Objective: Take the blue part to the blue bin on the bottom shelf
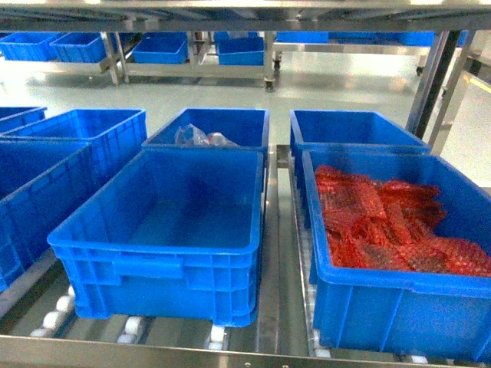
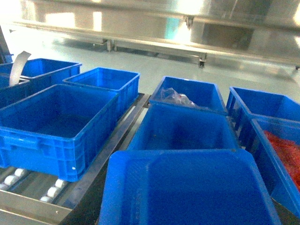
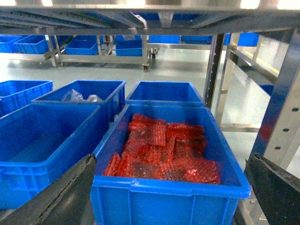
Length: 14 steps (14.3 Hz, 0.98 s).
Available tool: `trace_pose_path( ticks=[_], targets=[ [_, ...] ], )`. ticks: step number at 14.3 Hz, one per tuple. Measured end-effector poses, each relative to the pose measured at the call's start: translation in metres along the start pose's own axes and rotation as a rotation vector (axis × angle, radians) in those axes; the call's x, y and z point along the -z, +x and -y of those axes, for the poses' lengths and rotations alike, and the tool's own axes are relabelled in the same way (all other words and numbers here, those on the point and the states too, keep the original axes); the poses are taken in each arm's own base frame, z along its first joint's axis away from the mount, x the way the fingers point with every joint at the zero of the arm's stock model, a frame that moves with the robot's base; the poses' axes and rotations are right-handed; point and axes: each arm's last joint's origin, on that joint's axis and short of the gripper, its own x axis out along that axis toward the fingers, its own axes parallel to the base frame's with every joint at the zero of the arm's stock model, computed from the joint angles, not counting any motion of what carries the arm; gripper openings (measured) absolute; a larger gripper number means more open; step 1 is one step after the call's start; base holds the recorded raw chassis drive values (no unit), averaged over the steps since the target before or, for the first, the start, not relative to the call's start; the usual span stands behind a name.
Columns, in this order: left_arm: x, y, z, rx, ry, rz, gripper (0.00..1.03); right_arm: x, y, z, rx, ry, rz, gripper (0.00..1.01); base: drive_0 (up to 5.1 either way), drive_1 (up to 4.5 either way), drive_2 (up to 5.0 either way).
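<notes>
The blue bin (image 1: 165, 230) sits on the bottom shelf (image 1: 276, 307), beside a bin of red bags (image 1: 383, 222). The blue part is seen. The right fingers (image 3: 65, 192) stand wide open. The left fingers cannot be seen.

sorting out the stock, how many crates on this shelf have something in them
2. The front right crate holds red bags; the middle rear crate holds clear plastic. Others look empty, though some interiors are partly hidden.
</notes>
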Motion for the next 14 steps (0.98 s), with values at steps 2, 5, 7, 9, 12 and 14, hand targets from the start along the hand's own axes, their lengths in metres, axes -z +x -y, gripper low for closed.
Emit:
trace_pose_path(
  ticks=[2, 5, 7, 9, 12, 14],
  targets=[
    [0.0001, 0.0, 0.0, -0.001, 0.001, -0.001, 0.43, 0.0, 0.0, 0.0, 0.0, -0.001, 0.0, 0.98, 0.0, 0.0, 0.0],
    [0.0, 0.0, 0.0, 0.0, 0.0, 0.0, 0.43, 0.0, 0.0, 0.0, 0.0, -0.001, 0.0, 0.98, 0.0, 0.0, 0.0],
    [-0.0001, 0.0, 0.0, 0.0, 0.0, 0.001, 0.43, 0.0, 0.0, 0.0, 0.0, -0.002, 0.0, 0.98, 0.0, 0.0, 0.0],
    [0.0007, 0.0, -0.0001, -0.001, 0.003, -0.003, 0.43, 0.0001, 0.0, 0.0, 0.0, -0.001, -0.001, 0.98, 0.0, 0.0, 0.0],
    [0.0007, 0.0, -0.0001, 0.0, 0.003, -0.003, 0.43, 0.0001, 0.0, 0.0, 0.0, -0.001, -0.001, 0.98, 0.0, 0.0, 0.0],
    [0.0007, 0.0, 0.0, 0.0, 0.002, -0.002, 0.43, 0.0001, 0.0, 0.0, 0.0, -0.001, -0.001, 0.98, 0.0, 0.0, 0.0]
  ],
)
